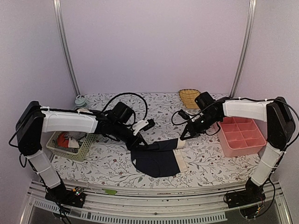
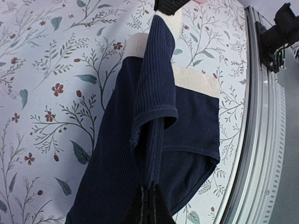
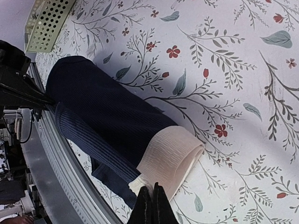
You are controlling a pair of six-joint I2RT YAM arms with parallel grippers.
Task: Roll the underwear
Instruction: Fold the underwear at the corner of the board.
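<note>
Dark navy ribbed underwear (image 1: 159, 161) with a cream waistband (image 1: 180, 154) lies near the table's front edge, partly folded over. My left gripper (image 1: 140, 144) is shut on its dark left edge and lifts a fold; the left wrist view shows the fingers (image 2: 150, 205) pinching a seam of the navy cloth (image 2: 154, 116). My right gripper (image 1: 181, 139) is shut on the cream waistband at the right end; the right wrist view shows its fingertips (image 3: 154, 205) pinching the waistband (image 3: 170, 156), with the navy cloth (image 3: 103, 112) behind it.
A pale green basket (image 1: 70, 143) holding other clothes stands at the left. A pink divided tray (image 1: 240, 135) stands at the right. A woven yellow basket (image 1: 189, 97) and a small jar (image 1: 80, 101) are at the back. The table's metal front rail (image 1: 154, 193) runs close by.
</note>
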